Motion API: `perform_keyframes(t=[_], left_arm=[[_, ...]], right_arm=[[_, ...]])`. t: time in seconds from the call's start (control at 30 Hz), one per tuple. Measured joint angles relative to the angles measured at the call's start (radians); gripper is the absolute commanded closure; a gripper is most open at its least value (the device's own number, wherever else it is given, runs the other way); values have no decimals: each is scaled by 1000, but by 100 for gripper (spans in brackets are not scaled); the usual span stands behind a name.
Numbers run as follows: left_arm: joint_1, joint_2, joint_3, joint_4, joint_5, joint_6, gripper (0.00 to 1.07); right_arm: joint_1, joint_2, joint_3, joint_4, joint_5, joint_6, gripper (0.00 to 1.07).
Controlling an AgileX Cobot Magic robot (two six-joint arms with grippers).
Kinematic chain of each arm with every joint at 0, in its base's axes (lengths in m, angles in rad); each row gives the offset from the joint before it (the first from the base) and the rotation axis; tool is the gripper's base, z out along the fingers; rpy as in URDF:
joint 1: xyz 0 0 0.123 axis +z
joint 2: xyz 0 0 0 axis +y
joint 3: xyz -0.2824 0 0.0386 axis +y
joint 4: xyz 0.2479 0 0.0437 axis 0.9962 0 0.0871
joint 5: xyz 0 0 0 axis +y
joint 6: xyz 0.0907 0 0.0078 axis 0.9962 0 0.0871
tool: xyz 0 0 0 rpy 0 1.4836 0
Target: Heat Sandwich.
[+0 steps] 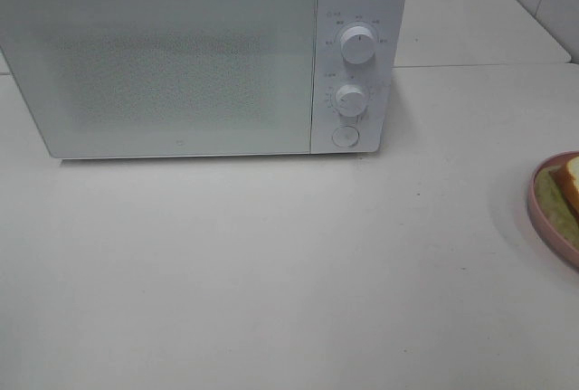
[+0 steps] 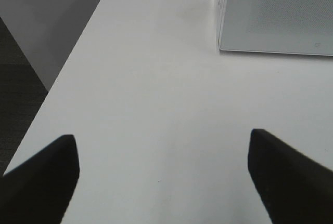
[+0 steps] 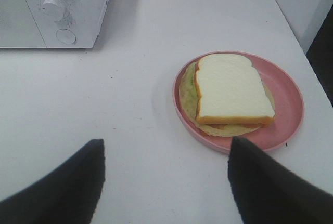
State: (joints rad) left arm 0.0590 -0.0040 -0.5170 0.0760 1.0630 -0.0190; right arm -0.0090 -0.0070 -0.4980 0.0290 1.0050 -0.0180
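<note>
With the microwave (image 1: 204, 60) door shut, the sandwich (image 3: 231, 95) waits on its pink plate (image 3: 289, 112) beside it, just ahead of the right gripper (image 3: 164, 182), spread and empty like the left gripper (image 2: 164, 174).

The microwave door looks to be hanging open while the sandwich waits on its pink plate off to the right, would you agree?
Not quite: the microwave door is shut, flush with its control panel, as the exterior high view shows. The sandwich does wait on its pink plate to the right.
</note>
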Motion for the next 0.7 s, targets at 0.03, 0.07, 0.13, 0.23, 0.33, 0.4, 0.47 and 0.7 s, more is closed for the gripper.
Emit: perform_keyframes(t=[0.03,0.07,0.13,0.23,0.33,0.4,0.47,0.7], left_arm=[[0,0,0,0,0,0,24],[0,0,0,0,0,0,24],[0,0,0,-3,0,0,24],[0,0,0,-4,0,0,24],[0,0,0,-5,0,0,24],[0,0,0,-5,0,0,24],[0,0,0,-5,0,0,24],[0,0,0,-5,0,0,24]], right_arm=[[0,0,0,0,0,0,42],[0,0,0,0,0,1,42],[0,0,0,0,0,2,42],[0,0,0,0,0,2,42],[0,0,0,0,0,3,42],[0,0,0,0,0,3,42],[0,0,0,0,0,3,42],[0,0,0,0,0,3,42]])
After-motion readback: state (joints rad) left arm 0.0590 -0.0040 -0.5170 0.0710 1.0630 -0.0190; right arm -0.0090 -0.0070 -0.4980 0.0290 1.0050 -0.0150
